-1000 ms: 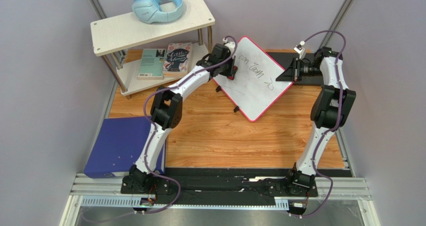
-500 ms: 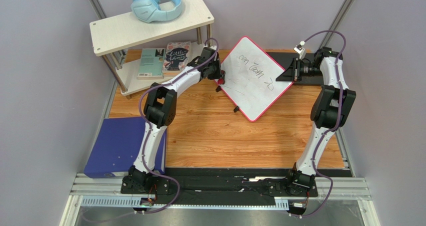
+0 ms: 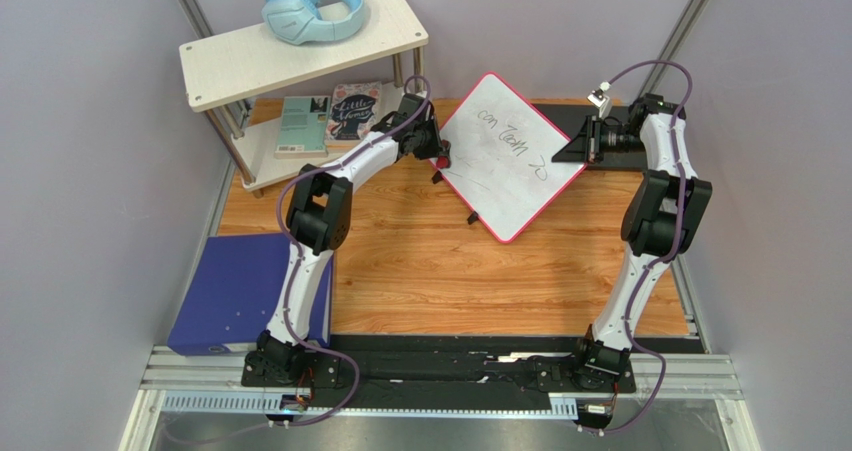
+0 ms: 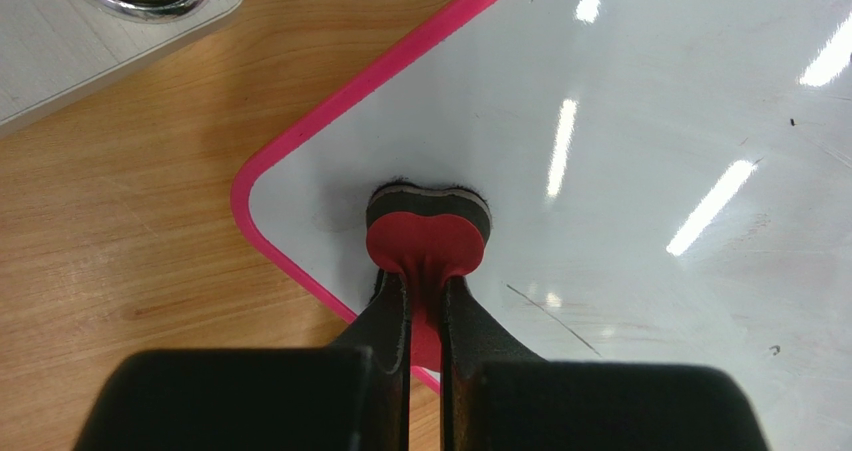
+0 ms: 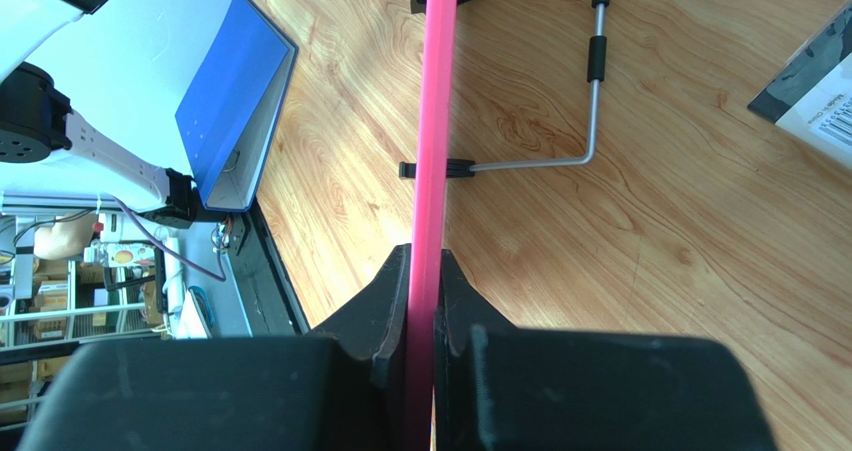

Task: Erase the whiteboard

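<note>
Wooden tabletop (image 3: 420, 271) between grey walls (image 3: 90, 171) carries whiteboard (image 3: 510, 171), shelf (image 3: 300, 49), blue binder (image 3: 240, 291).

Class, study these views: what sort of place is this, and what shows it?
Probably a robotics lab test cell staged as a study desk: robot arms mounted at a wooden table, with props: a whiteboard, books and headphones.

Whiteboard (image 3: 500, 196) handwriting (image 3: 512, 143) readable from above — eraser (image 4: 428, 236) base hidden inside the left hand (image 4: 425, 289)

Pink-rimmed white whiteboard (image 3: 512, 176), blue binder (image 3: 245, 293)
</note>
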{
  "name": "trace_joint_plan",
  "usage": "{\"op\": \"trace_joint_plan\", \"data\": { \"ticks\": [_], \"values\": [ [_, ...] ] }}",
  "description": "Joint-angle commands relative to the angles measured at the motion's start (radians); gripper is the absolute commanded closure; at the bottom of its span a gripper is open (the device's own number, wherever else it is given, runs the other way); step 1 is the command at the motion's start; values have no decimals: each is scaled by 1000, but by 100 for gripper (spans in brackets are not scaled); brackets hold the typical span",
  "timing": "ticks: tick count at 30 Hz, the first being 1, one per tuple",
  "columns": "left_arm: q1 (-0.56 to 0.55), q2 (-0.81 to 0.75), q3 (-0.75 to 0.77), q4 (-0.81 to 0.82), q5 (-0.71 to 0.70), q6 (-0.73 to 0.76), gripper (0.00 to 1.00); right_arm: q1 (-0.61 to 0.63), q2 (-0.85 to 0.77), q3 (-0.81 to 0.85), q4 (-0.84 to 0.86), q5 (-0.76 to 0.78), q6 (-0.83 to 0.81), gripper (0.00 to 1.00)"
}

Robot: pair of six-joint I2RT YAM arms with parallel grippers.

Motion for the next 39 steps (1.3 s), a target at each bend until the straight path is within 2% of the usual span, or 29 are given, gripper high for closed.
{"op": "trace_joint_plan", "data": {
  "ticks": [1,7,15,20,25,33,39],
  "values": [
    [-55,66,2,11,35,-11,100,71,28,-6,-78,74,-190,100],
    [-141,67,9,-1,24,-37,100,71,26,-7,-78,73,-191,100],
    [-281,96,112,-64,4,82,100,71,26,-7,-81,70,-194,100],
    [-325,109,155,-88,-17,134,100,71,25,-6,-81,68,-193,100],
    [-312,107,152,-81,-69,141,100,71,23,-7,-82,70,-193,100],
    [-197,98,167,-81,-135,122,100,71,23,-7,-82,67,-194,100],
    [-134,121,296,-102,-219,124,100,71,20,-9,-88,70,-201,100]
  ]
}}
